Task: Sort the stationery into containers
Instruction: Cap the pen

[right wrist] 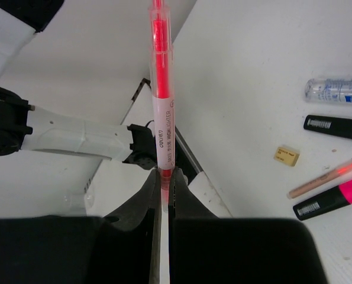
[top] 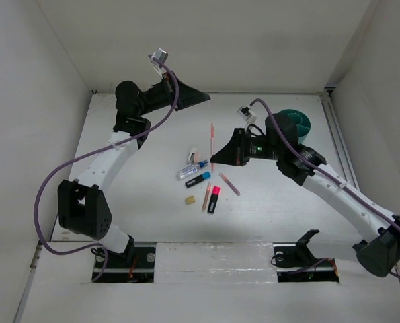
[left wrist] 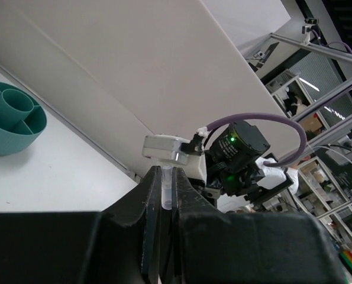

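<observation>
- R gripper [top: 215,161] [right wrist: 162,174]: fingers clenched on the near end of a thin translucent pink-red plastic pen [top: 212,138] [right wrist: 162,106], over mid-table.
- The pen's long axis runs crosswise to the gripper. In the top view its free end points to the far wall.
- L gripper [top: 205,98] [left wrist: 165,174]: raised near the far wall, well apart from the loose items. Its fingers sit close w/ a narrow slit and sth. clear shows in the slit. They grip it.
- Round teal plastic cup w/ inner dividers [top: 299,123] [left wrist: 36,127]: far right of the table, partly hidden behind the R arm.
- We see the rest lying flat, left of and nearer than the R gripper:
- Clear blue-capped tube [top: 188,169] [right wrist: 335,90] and black blue-capped highlighter [top: 197,179] [right wrist: 332,125], both slanted, side by side.
- White eraser [top: 193,155], just beyond the tube.
- Small tan block [top: 190,200] [right wrist: 287,155].
- Salmon pen [top: 206,197] [right wrist: 323,177] just beside a black pink-capped highlighter [top: 214,199] [right wrist: 329,198], axes roughly near-to-far.
- A second pink pen [top: 229,184], slanted, to the right of the group.
</observation>
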Controlling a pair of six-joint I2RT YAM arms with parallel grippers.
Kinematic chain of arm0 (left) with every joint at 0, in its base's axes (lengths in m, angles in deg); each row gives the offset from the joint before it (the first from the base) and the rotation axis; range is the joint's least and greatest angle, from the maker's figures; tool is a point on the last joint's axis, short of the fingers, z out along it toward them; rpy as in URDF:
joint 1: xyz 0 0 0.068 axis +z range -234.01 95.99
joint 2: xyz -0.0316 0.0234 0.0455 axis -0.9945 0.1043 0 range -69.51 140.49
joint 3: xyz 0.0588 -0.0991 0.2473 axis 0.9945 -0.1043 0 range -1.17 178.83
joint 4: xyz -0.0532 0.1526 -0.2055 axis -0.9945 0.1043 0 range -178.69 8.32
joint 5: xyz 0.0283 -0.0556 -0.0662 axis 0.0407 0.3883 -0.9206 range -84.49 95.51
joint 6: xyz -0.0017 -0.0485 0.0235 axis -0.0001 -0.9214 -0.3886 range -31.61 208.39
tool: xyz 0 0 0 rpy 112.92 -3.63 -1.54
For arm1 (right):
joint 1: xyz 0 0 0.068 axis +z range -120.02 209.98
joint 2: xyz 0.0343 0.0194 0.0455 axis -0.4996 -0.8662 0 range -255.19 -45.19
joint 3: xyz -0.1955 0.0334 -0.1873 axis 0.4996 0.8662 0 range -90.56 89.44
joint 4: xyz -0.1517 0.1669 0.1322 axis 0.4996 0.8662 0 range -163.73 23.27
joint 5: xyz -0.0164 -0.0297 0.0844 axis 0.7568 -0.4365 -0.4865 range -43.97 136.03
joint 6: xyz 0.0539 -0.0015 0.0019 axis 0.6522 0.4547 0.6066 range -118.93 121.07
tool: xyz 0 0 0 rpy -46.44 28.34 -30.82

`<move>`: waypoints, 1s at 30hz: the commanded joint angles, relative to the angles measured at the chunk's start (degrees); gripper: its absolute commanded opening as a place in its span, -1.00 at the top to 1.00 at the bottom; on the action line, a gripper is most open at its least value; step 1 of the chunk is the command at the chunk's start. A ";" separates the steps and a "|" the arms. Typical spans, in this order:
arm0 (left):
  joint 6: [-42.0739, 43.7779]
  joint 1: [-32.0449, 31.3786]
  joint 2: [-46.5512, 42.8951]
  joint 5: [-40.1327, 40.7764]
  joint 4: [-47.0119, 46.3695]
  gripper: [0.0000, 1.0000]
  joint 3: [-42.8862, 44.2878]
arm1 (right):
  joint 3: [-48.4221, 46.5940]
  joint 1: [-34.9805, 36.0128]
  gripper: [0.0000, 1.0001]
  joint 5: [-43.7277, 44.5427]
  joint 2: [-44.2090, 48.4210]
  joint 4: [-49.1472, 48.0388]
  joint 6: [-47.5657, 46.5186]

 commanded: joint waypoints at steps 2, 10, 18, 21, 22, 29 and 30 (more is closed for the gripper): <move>-2.64 0.07 -1.11 -0.60 -8.82 1.00 -1.43 | 0.78 -0.82 1.00 1.96 3.62 -5.75 -1.96; -7.04 0.07 -0.58 -1.65 -15.33 1.00 -3.19 | -0.70 -0.83 1.00 1.43 2.13 -8.05 -1.25; -7.22 0.07 -0.58 -1.66 -15.34 1.00 -4.77 | -2.64 -0.21 1.00 0.82 0.28 -10.15 -0.64; -7.22 0.07 -0.58 -1.66 -15.34 1.00 -4.77 | -4.23 -0.21 1.00 0.11 -1.21 -10.15 -1.17; -7.22 0.07 -0.06 -1.66 -15.34 1.00 -4.77 | -4.23 -0.21 1.00 -0.41 -1.21 -10.15 -1.17; -7.22 0.07 0.47 -2.18 -15.34 1.00 -4.24 | -5.80 -0.21 1.00 -0.41 -1.74 -10.15 -1.17; -7.22 0.07 0.47 -2.18 -15.34 1.00 -4.24 | -5.81 -0.21 1.00 -1.11 -1.74 -10.15 -1.17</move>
